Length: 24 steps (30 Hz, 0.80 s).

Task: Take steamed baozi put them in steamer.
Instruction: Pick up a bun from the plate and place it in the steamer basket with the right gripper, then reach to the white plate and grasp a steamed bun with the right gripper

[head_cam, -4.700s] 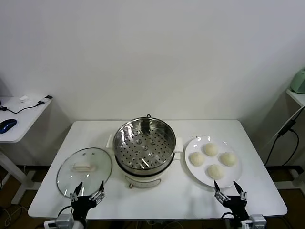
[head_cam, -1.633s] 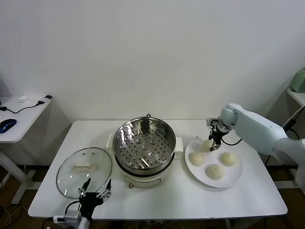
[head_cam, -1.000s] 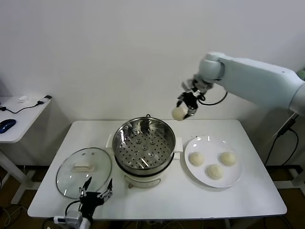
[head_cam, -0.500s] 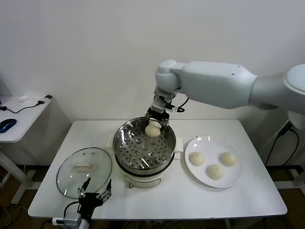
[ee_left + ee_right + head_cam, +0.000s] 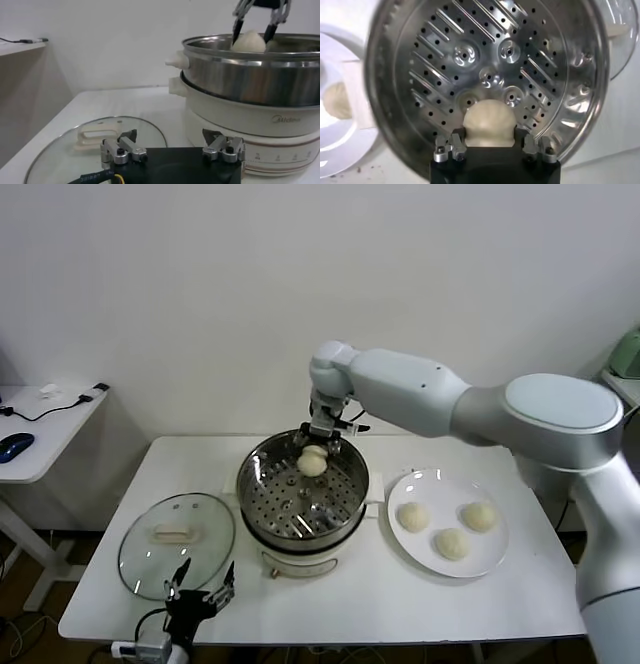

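The right gripper [image 5: 314, 452] hangs inside the steamer [image 5: 303, 486], fingers clamped on a baozi [image 5: 313, 462], still well above the perforated tray. The left gripper [image 5: 198, 588] idles beside the glass lid [image 5: 176, 542], fingers apart.

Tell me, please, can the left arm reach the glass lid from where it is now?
Probably yes. The left gripper hovers open at the table's near edge, right beside the glass lid, with nothing between them. The right gripper is busy holding a baozi over the steamer, so it does not interfere.

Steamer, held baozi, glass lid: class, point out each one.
steamer [image 5: 262, 484], head view, left inner wall.
held baozi [image 5: 488, 121], right wrist view, dome centre.
glass lid [image 5: 176, 534], head view, white handle.
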### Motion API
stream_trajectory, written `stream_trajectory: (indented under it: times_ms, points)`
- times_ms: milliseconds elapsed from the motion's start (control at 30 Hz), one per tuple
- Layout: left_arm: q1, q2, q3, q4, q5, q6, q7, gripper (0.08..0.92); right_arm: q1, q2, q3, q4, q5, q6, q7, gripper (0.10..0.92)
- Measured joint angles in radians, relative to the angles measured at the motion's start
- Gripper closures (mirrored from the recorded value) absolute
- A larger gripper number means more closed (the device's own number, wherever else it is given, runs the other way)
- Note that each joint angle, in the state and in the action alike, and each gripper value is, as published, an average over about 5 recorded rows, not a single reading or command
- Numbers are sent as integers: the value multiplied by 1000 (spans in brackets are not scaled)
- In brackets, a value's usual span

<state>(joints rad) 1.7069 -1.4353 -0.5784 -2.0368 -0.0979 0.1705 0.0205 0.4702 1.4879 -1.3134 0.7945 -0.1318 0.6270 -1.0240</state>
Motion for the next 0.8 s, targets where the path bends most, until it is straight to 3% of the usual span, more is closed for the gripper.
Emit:
stream_trajectory:
  times_ms: [267, 433, 633, 800]
  points:
    - [-7, 0, 0, 2, -1, 2, 0, 177, -27, 30, 13, -64, -19, 39, 17, 231]
    - [-3, 0, 0, -6, 0, 4, 1, 177, -2, 18, -2, -48, 37, 48, 0, 204]
    - [5, 0, -1, -18, 3, 6, 2, 177, 103, -39, -61, 20, 195, 29, -52, 202]
    - [7, 0, -4, -23, 2, 7, 3, 177, 231, -141, -171, 120, 409, -79, -90, 203]
